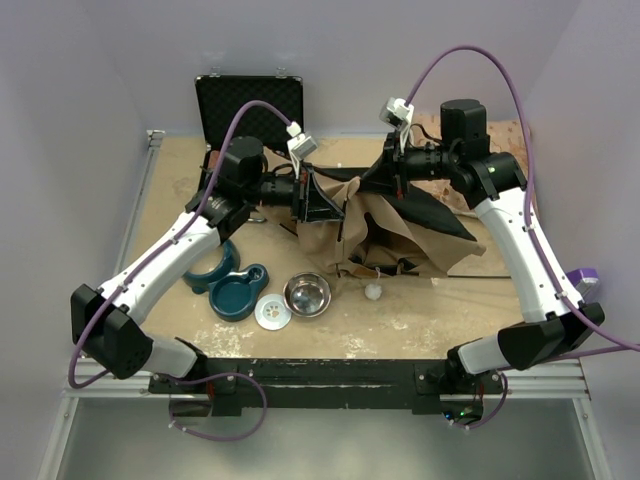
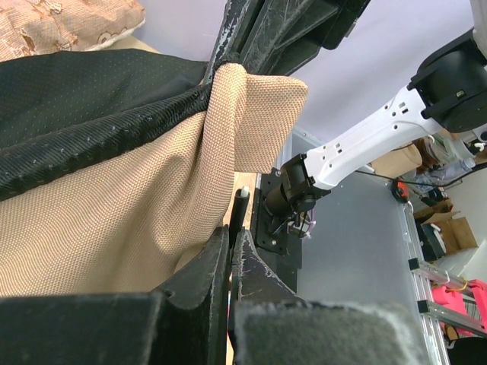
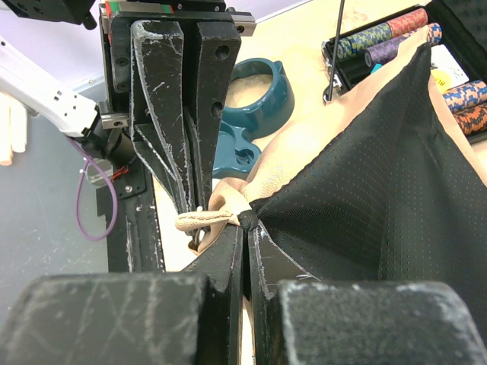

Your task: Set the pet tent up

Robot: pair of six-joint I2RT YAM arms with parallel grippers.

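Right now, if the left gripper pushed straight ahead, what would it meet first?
The tent cloth bunched ahead; just beyond, the right gripper faces it, apparently close.

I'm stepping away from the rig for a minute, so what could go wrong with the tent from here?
The right hand pinches only a narrow seam of the pet tent, so the fabric may slip out. The left hand sits almost against it; they could collide. Loose canvas lies near the steel bowl and might drag it.

pillow cut off at top edge; from above, pet tent cloth hides right end effector tips.
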